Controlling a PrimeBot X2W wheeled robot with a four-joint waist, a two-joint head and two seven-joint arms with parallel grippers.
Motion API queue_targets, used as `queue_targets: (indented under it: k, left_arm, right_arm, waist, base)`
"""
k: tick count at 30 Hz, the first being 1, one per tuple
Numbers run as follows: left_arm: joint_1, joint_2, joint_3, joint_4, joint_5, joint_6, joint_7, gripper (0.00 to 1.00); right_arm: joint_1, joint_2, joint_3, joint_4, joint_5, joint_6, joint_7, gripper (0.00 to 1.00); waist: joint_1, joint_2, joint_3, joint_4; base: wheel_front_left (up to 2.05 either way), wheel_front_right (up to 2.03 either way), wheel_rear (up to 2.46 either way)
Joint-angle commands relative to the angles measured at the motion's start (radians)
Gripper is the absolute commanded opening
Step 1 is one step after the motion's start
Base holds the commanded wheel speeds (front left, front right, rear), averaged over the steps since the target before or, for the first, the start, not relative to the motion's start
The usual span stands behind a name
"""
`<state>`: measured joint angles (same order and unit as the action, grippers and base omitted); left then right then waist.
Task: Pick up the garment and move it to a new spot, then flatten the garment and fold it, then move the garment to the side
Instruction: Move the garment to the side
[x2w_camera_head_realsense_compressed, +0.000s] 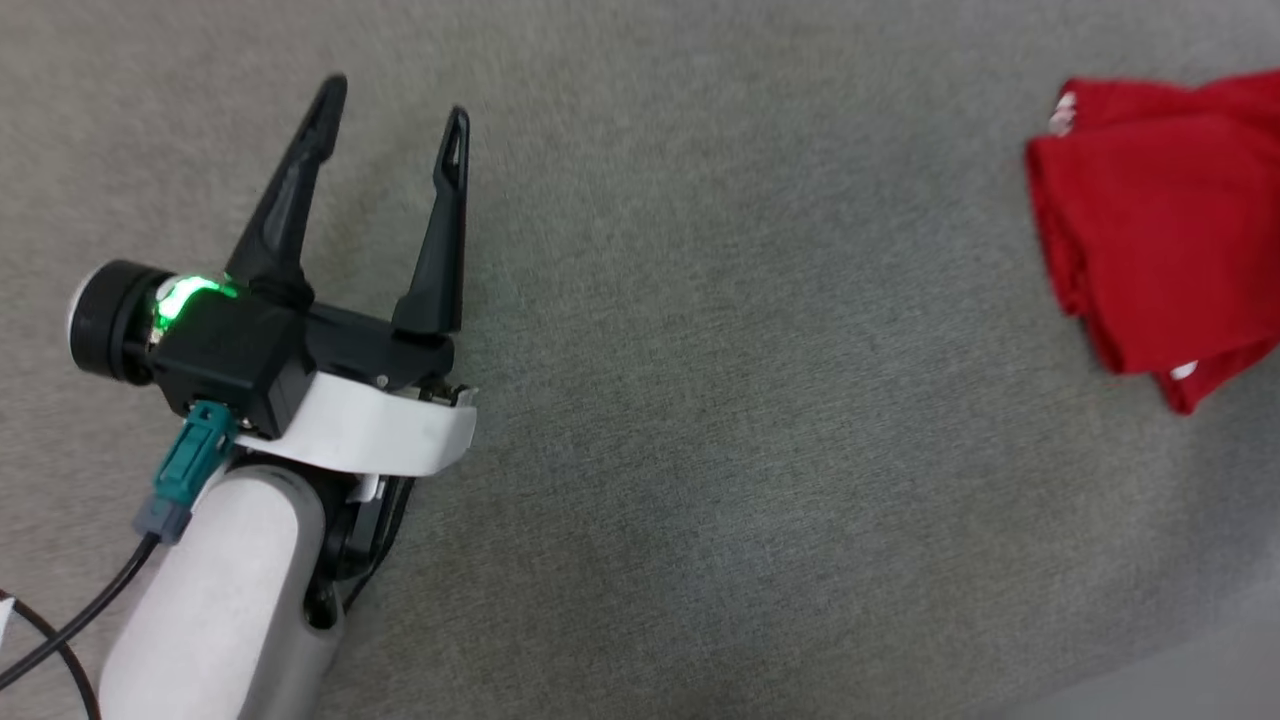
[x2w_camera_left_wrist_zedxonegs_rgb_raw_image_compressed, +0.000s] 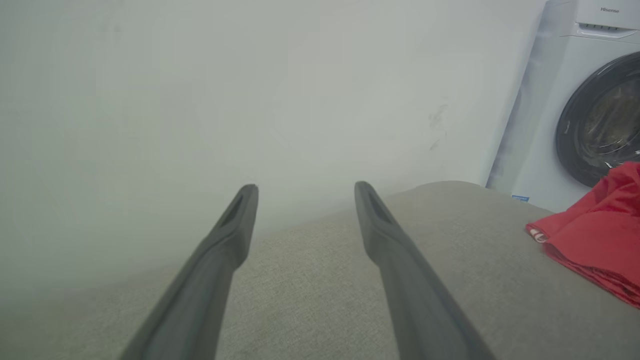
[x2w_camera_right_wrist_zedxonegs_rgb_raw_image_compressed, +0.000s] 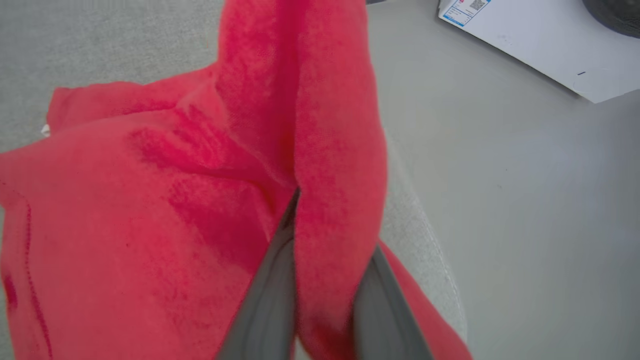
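On the upper left of the head view, the left gripper (x2w_camera_head_realsense_compressed: 397, 100) hovers over a grey fabric surface (x2w_camera_head_realsense_compressed: 720, 420) with its two dark fingers spread wide and nothing between them. A green light (x2w_camera_head_realsense_compressed: 185, 297) glows at its wrist. No writing can be read here. The garment (x2w_camera_head_realsense_compressed: 1150, 240) lies at the far right edge, well apart from this gripper: a folded red bundle with small white bits at its upper left corner and lower edge.

In the left wrist view, the left gripper (x2w_camera_left_wrist_zedxonegs_rgb_raw_image_compressed: 306, 192) again stands open, pointing toward a plain pale wall (x2w_camera_left_wrist_zedxonegs_rgb_raw_image_compressed: 250, 90). On the right stands a white washing machine (x2w_camera_left_wrist_zedxonegs_rgb_raw_image_compressed: 555, 115) with a dark round door; the word "Hisense" is readable on its top panel. A small blue sticker (x2w_camera_left_wrist_zedxonegs_rgb_raw_image_compressed: 520, 198) near its base is too small to read. The garment (x2w_camera_left_wrist_zedxonegs_rgb_raw_image_compressed: 595, 235) rests on the grey surface at the right, its layered edges stacked.

In the right wrist view, the right gripper (x2w_camera_right_wrist_zedxonegs_rgb_raw_image_compressed: 325, 225) is clamped on a raised fold of the garment (x2w_camera_right_wrist_zedxonegs_rgb_raw_image_compressed: 150, 210), red cloth draping over both fingers (x2w_camera_right_wrist_zedxonegs_rgb_raw_image_compressed: 272, 295). A line of red stitching runs down the cloth's left side. At the upper right, a white panel (x2w_camera_right_wrist_zedxonegs_rgb_raw_image_compressed: 550, 50) on the grey floor (x2w_camera_right_wrist_zedxonegs_rgb_raw_image_compressed: 525, 225) carries a label (x2w_camera_right_wrist_zedxonegs_rgb_raw_image_compressed: 462, 10) with a square code; its print is illegible.
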<state>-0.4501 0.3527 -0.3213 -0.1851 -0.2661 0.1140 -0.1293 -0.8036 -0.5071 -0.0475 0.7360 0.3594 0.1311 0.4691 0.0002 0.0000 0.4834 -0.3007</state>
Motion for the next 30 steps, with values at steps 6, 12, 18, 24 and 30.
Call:
queue_targets:
  k: [6, 12, 18, 24, 30]
  left_arm:
    - [-0.073, 0.014, -0.029, -0.066, 0.04, -0.009, 0.045, 1.0]
    - [-0.072, 0.011, -0.04, -0.053, 0.039, -0.011, 0.033, 1.0]
    - [-0.023, -0.009, -0.042, -0.002, 0.006, -0.002, -0.006, 1.0]
    - [0.084, -0.038, -0.031, 0.068, -0.045, 0.021, -0.054, 1.0]
    - [0.208, -0.053, 0.005, 0.123, -0.107, 0.054, -0.079, 1.0]
  right_arm:
    - [-0.11, 0.036, -0.117, 0.107, -0.085, -0.001, -0.118, 0.2]
    - [-0.136, 0.055, -0.17, 0.165, -0.194, -0.001, -0.262, 1.0]
    - [-0.104, 0.02, -0.184, 0.157, -0.289, -0.001, -0.363, 1.0]
    - [0.002, -0.022, -0.143, 0.083, -0.302, -0.001, -0.424, 1.0]
    - [0.181, -0.042, -0.046, -0.045, -0.223, -0.001, -0.447, 1.0]
  waist:
    - [-0.0002, 0.0, 0.196, -0.011]
    - [-0.0002, 0.0, 0.18, -0.006]
    - [-0.0002, 0.0, 0.081, -0.004]
    - [-0.0002, 0.0, -0.088, 0.026]
    - [-0.0002, 0.0, -0.247, 0.084]
  base:
    - [0.0, 0.0, 0.0]
    - [0.0, 0.0, 0.0]
    - [0.0, 0.0, 0.0]
    - [0.0, 0.0, 0.0]
    - [0.0, 0.0, 0.0]
